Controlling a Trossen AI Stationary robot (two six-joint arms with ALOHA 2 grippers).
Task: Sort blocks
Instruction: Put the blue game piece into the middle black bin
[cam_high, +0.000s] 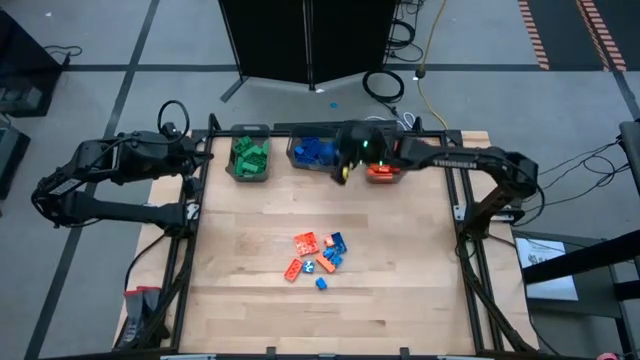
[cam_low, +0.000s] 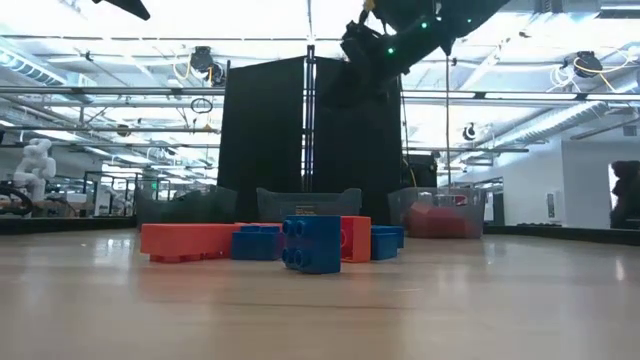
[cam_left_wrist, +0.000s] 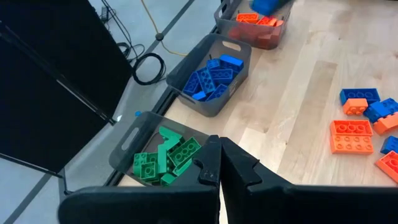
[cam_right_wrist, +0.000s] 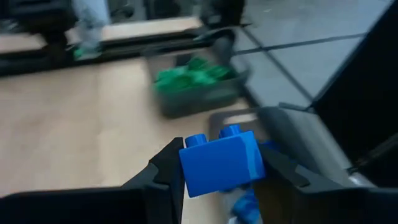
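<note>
A small pile of blue and orange-red blocks (cam_high: 318, 255) lies on the middle of the table, and the low view shows it from the side (cam_low: 312, 243). My right gripper (cam_high: 346, 168) hangs high over the far edge, between the blue bin (cam_high: 313, 152) and the orange bin (cam_high: 383, 172), shut on a blue brick (cam_right_wrist: 219, 163). My left gripper (cam_left_wrist: 219, 167) is shut and empty. It waits by the table's far left corner, beside the green bin (cam_high: 249, 157). My right gripper pinches the blue brick (cam_right_wrist: 219, 163) between its two fingers, one finger (cam_right_wrist: 163, 173) on each short side wall. The studs point away from the wrist. The brick is lifted clear, with blue bricks of the blue bin (cam_right_wrist: 247, 205) just beneath it.
Three grey bins stand in a row along the far edge: green bricks (cam_left_wrist: 165, 158), blue bricks (cam_left_wrist: 214, 74) and orange-red bricks (cam_left_wrist: 258, 22). Bare wood surrounds the pile on all sides. A black frame and cables lie beyond the far edge.
</note>
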